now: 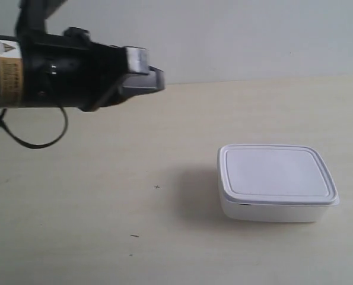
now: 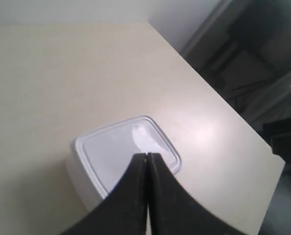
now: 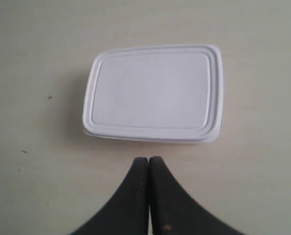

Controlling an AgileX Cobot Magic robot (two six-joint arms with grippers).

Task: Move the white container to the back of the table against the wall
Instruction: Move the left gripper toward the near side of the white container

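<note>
While the arm at the exterior view's left hangs over the table, the white container sits well off the back edge, with bare tabletop reaching the wall. Left wrist view: the left gripper is pressed together and points at it, a side edge near. Right wrist view: the right gripper is pressed together, just short of it.

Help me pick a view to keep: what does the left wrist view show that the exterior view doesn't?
Only the left wrist view: the table's side edge and dark clutter past it.
Only the exterior view: the arm at the exterior view's left with its yellow label, a looping cable, and small dark specks on the table.
Both: the container, lid on, flat on the table.
</note>
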